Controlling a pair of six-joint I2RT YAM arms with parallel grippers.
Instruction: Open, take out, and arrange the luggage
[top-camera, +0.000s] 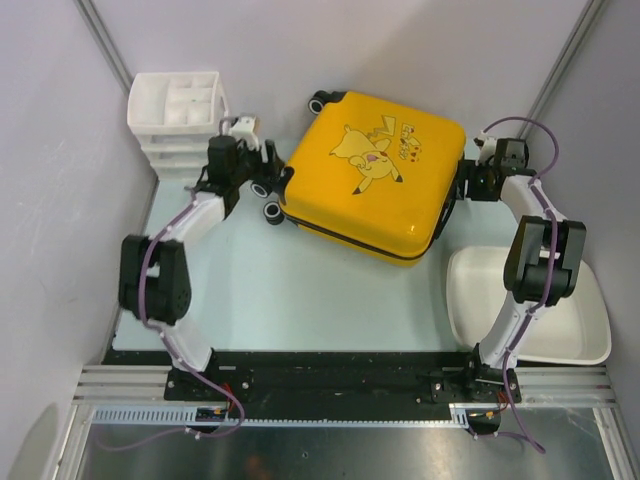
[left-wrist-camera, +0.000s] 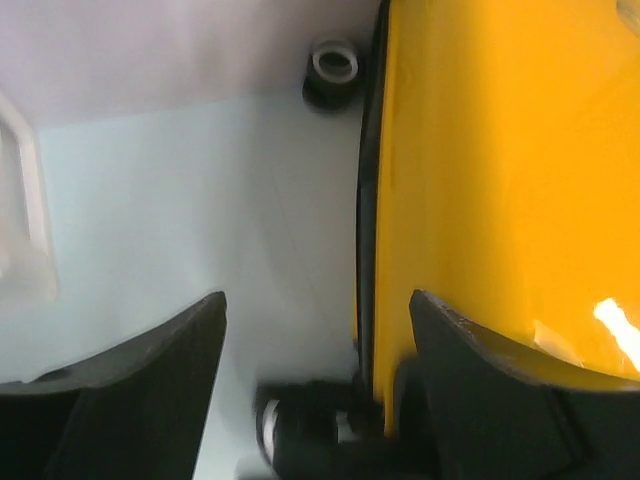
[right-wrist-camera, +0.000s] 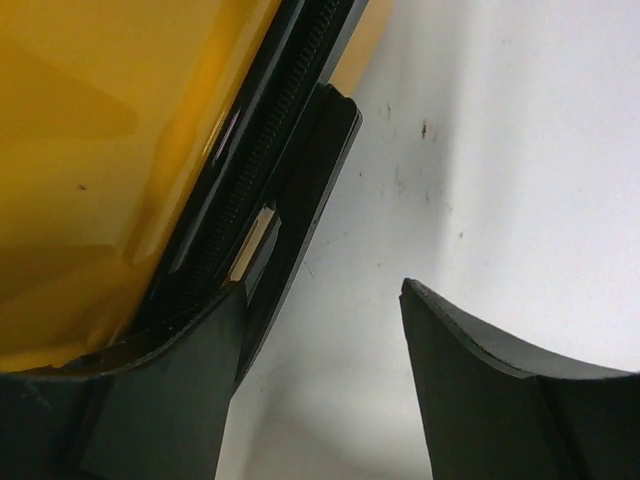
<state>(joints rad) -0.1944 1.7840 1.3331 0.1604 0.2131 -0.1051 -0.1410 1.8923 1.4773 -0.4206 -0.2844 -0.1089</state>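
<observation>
Near right: white tub (top-camera: 585, 345) sitting by the right arm's base on the pale table (top-camera: 300, 300).

Mid-table: suitcase (top-camera: 375, 170) lying flat and shut, cartoon side up, turned askew.
- Left gripper (left-wrist-camera: 317, 294) standing spread and holding nothing, straddling the black seam just beside a wheel (top-camera: 272, 212).
- Right gripper (right-wrist-camera: 322, 288) likewise spread and empty. One finger (right-wrist-camera: 150, 400) seems to be resting against the black trim on the case's right edge, though contact is hard to confirm at this angle. The other is hanging over bare table.

Far left: white drawer unit (top-camera: 180, 105) standing in the corner.

Risks:
- The glossy shell is offering little purchase, so fingers closing on the rim may be skating off.
- A push from one side alone could be pivoting the case toward the drawer unit or the tub.
- No zip pull is showing, and probing for it blind could be wedging a finger in the seam.

Materials:
- Tub: thin matt plastic, a rounded rectangle.
- Shell: hard, smooth yellow with rounded corners, catching glare.
- Zip: coarse black teeth.
- Wheels: black with pale hubs.
</observation>
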